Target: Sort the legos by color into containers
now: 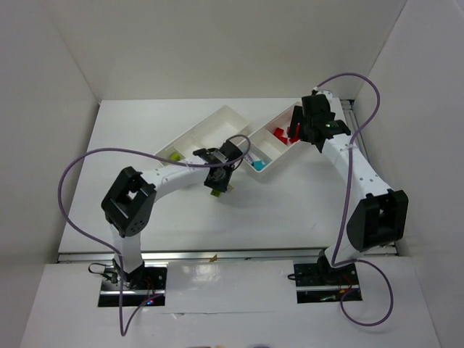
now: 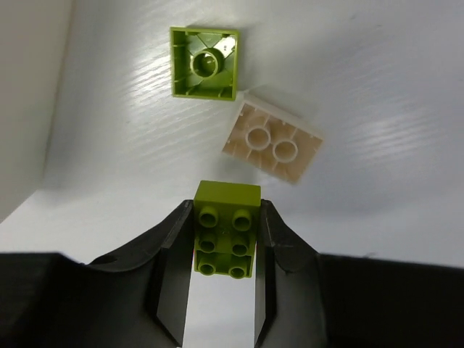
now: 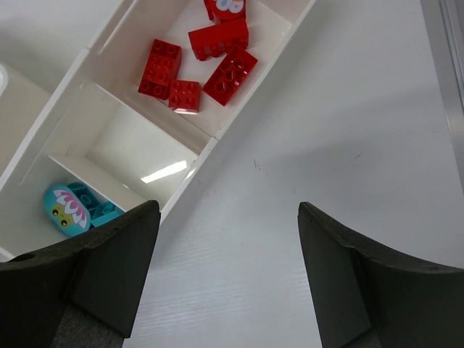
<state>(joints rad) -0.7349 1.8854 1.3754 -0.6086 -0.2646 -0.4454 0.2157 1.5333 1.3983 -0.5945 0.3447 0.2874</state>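
White table (image 1: 145, 217) inside a plain white enclosure.

The left tray (image 1: 194, 130) is noted just beside the left tool (image 2: 225, 217). The right tray (image 3: 210, 145) lies ahead and to the left of the right tool (image 3: 228, 210).

Left tool: closed on a lime green brick (image 2: 226, 239), studs facing the wrist camera, the brick's far end standing slightly past the fingertips. Right tool: held wide, nothing between the fingers, over bare table.

Ahead of the left tool's tips, a beige brick (image 2: 272, 143) and a second green brick (image 2: 204, 63) are seen upside down on the table, close together. Red bricks (image 3: 188, 65) are sorted in one compartment, with cyan pieces (image 3: 72, 206) in the one beyond an empty compartment.

Risks, judged:
- The grip is on smooth side walls only, so the brick could slip or pivot on the lift.
- The beige brick could be nudged if the tool is advanced before it is raised.
- A wrong compartment could be chosen at the drop.
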